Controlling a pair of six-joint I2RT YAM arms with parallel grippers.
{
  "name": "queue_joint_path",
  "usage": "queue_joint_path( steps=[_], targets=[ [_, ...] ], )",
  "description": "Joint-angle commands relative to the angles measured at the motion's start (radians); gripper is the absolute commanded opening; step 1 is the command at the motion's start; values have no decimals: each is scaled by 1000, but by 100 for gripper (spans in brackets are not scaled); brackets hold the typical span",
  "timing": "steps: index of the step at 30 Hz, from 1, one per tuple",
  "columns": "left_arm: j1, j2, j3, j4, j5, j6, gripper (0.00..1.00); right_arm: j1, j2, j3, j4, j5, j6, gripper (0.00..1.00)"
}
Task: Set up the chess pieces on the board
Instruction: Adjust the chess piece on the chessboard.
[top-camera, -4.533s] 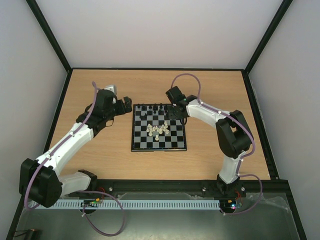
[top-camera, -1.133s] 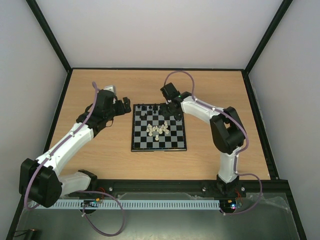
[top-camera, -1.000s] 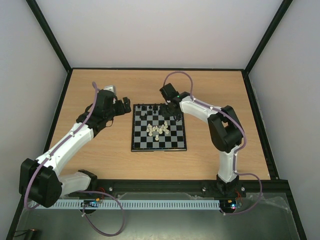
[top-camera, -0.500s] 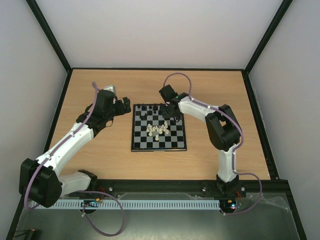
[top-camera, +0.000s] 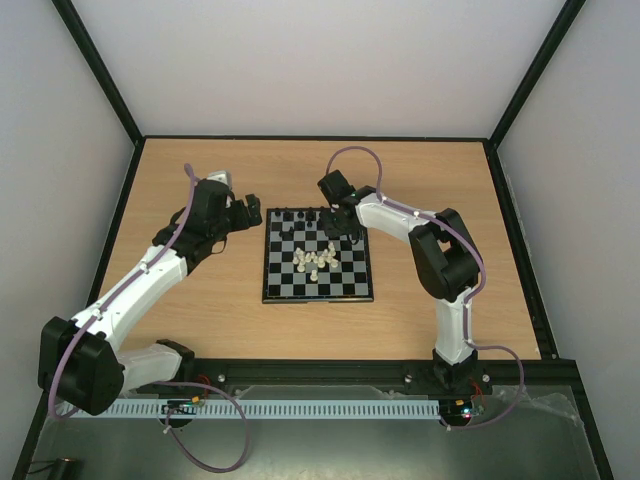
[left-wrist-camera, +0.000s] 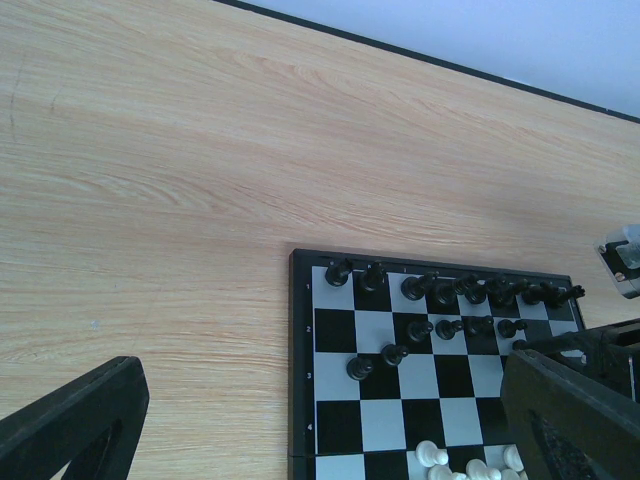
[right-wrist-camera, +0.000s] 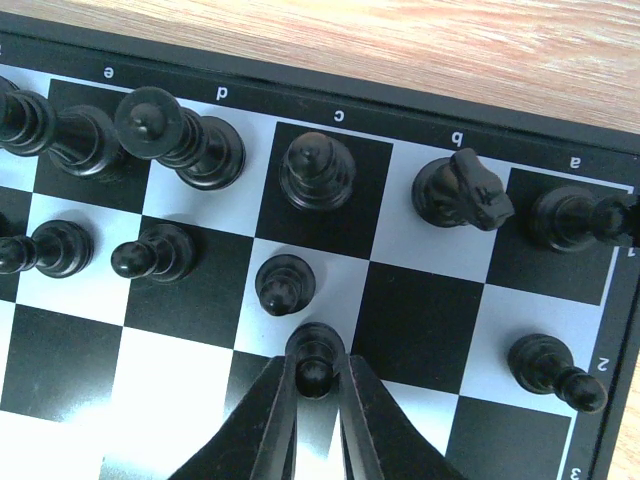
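Table: pale wood grain with a dark rim, carrying both arms at its near edge.

Left gripper: stood over bare table just off the board's far-left corner. Jaws were spread wide apart and nothing was between them. In its own wrist view the black fingers filled the two lower corners.

Board: black and pale chequered squares with a thin black border. It lay flat at about the middle of the table, square to its edges.

Black pieces: ranged along the board's far edge in roughly two rows. A few stood one row nearer, on the left side.

White pieces: a loose huddle near the board's centre, some touching. Which stood upright and which lay over could not be told.

Right gripper: was down over the board's far-right part, its fingers pressed together on either side of a black pawn.

Second pawn: upright on the pale square just beyond the held one.

Knight: on the far row, in the column lettered b.
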Motion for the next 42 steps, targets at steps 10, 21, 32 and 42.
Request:
queue_joint_path(
  steps=[10, 21, 32, 42],
  targets=[
    [-4, -19, 13, -19, -12, 7, 99, 0, 10, 23, -9, 22, -11, 2],
    [-4, -19, 14, -20, -10, 7, 99, -17, -12, 2, -12, 83, 9, 1],
    [-4, -23, 11, -15, -5, 11, 100, -41, -21, -18, -4, 74, 18, 1],
    [-4, -22, 10, -15, 4, 14, 99, -40, -38, -35, -5, 45, 20, 1]
  ],
)
